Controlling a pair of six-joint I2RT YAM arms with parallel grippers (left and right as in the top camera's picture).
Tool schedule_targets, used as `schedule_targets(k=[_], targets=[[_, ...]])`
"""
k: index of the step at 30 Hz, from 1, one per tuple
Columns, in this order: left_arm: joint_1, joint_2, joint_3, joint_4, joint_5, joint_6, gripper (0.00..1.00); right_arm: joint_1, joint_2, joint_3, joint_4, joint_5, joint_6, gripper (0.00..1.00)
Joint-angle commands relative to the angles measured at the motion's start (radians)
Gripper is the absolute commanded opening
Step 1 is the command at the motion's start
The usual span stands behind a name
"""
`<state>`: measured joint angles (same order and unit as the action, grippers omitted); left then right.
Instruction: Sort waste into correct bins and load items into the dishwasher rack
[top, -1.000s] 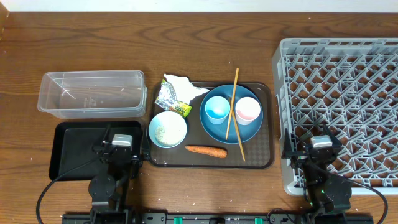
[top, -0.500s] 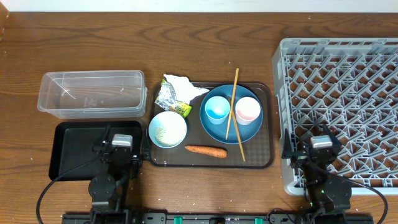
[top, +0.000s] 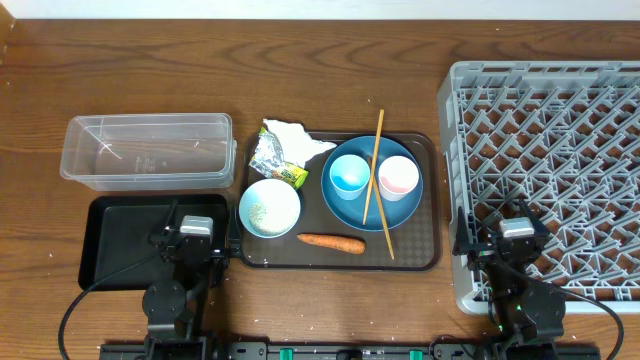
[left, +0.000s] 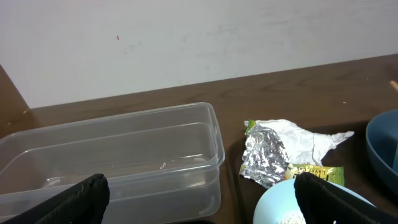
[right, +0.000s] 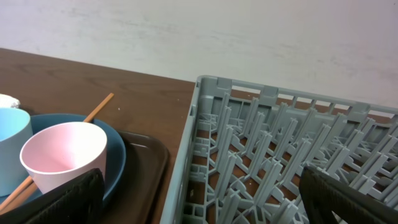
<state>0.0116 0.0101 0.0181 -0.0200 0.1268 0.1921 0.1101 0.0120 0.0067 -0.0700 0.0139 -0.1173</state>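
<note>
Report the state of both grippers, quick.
Left gripper: open, nothing between its fingers.
Right gripper: open, nothing between its fingers.

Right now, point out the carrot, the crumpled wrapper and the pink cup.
carrot (top: 331, 241), overhead view, middle of its orange body.
crumpled wrapper (left: 264, 158), left wrist view, on the silver foil part.
pink cup (right: 62, 149), right wrist view, on its inner wall.

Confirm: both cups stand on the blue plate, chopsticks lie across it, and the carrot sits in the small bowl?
Wrong on the carrot: it lies on the brown tray beside the small bowl, not in it, as the overhead view shows. The rest holds.
</note>
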Motion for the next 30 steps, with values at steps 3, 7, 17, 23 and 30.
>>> schedule_targets(k=[3,7,17,23,30], targets=[[0.006,-0.006,-0.014,-0.036,0.011,0.017,0.98,-0.007,0.0,-0.001,-0.004,-0.003,-0.011,0.99],[0.006,-0.006,-0.014,-0.036,0.011,0.017,0.98,-0.006,0.0,-0.001,-0.004,-0.003,-0.011,0.99],[0.006,-0.006,-0.014,-0.031,0.105,-0.108,0.98,-0.007,0.0,-0.001,-0.004,-0.003,-0.011,0.99],[0.006,-0.006,-0.014,-0.024,0.179,-0.283,0.98,-0.006,0.0,-0.001,-0.004,-0.003,-0.011,0.99],[0.006,-0.006,-0.014,-0.024,0.211,-0.325,0.98,-0.006,0.0,-0.001,-0.004,-0.003,-0.011,0.99]])
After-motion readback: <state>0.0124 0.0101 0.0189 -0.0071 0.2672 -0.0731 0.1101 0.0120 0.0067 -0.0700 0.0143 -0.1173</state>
